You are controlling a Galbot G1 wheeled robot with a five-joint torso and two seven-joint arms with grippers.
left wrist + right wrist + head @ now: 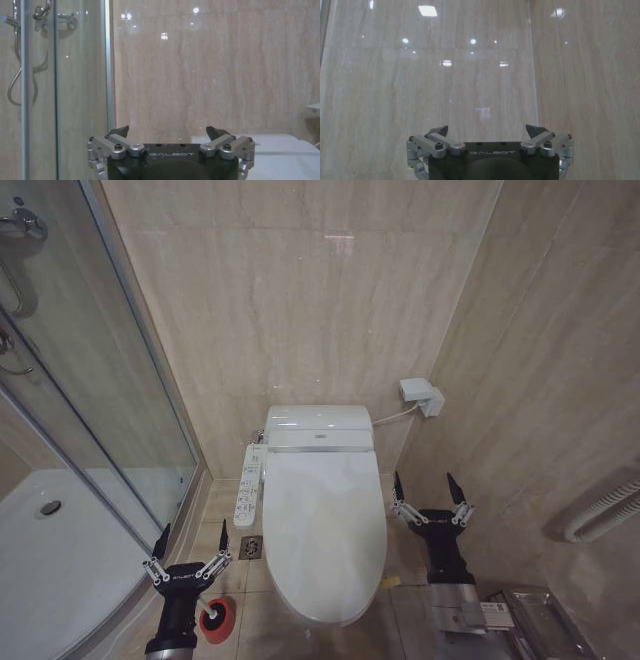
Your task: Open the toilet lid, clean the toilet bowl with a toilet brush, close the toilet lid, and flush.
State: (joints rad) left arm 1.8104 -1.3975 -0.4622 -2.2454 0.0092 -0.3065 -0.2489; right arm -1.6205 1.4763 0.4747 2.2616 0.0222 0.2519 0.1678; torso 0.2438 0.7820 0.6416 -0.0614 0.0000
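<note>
The lid lies shut over the bowl; glossy, stiff and likely slippery, it is best hooked under its front edge. Left gripper and right gripper hover wide apart, empty, flanking the toilet.

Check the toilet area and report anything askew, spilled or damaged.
Nothing stands out. The toilet lid lies shut and square, the button panel sits straight alongside, the floor looks dry. Left gripper and right gripper hang open either side.

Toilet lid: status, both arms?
Toilet lid down, untouched. Left gripper open, low beside the bowl, over red holder cup. Right gripper open, empty, right of toilet. Nothing in the way.
</note>
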